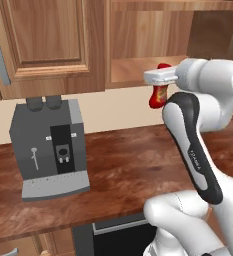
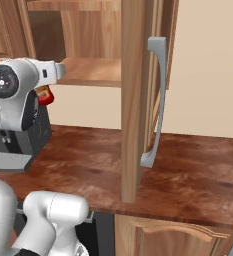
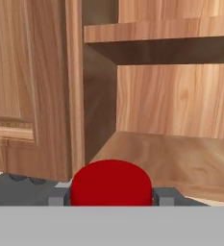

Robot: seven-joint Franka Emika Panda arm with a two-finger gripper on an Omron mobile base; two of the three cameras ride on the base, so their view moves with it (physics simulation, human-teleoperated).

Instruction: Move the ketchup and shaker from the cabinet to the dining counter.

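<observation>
I see my fingers (image 3: 111, 201) clamped on either side of the ketchup (image 1: 158, 95), its red cap between the tips. The bottle hangs in open air just in front of the cabinet (image 1: 138, 45) shelf's front edge, above the wood surface (image 1: 123, 165). The coffee machine (image 1: 50, 147) sits well left of the cabinet opening; the open door (image 2: 138, 100) stands at its right

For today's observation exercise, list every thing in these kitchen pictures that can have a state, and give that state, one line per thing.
ketchup: held in the gripper, lifted in front of the cabinet opening, tilted.
gripper: shut on the ketchup.
cabinet: right door swung open, left door closed, lower shelf bare where visible.
coffee machine: upright on the counter, nothing under its spout.
</observation>
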